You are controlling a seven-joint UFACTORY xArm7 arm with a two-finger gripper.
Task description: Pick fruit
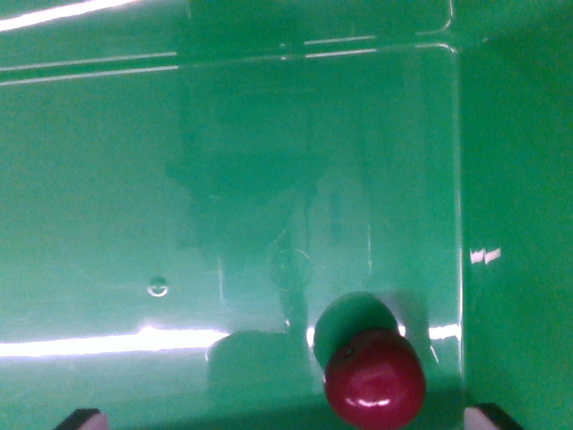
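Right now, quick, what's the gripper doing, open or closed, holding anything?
Gripper: open, fingertips wide apart at the bottom corners, holding nothing. The red fruit sits between them, untouched, in the green container.

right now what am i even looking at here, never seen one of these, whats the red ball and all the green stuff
This is a picture from a camera mounted on a robot arm's wrist, looking down past its jaws. The two small pale and dark tips at the bottom corners, one at the wrist view's left and one at its right, look like the ends of those jaws, spread wide apart. The red ball is a small fruit, the thing to be picked. It sits inside a green plastic container. The white streaks are light glare. Nothing is held.
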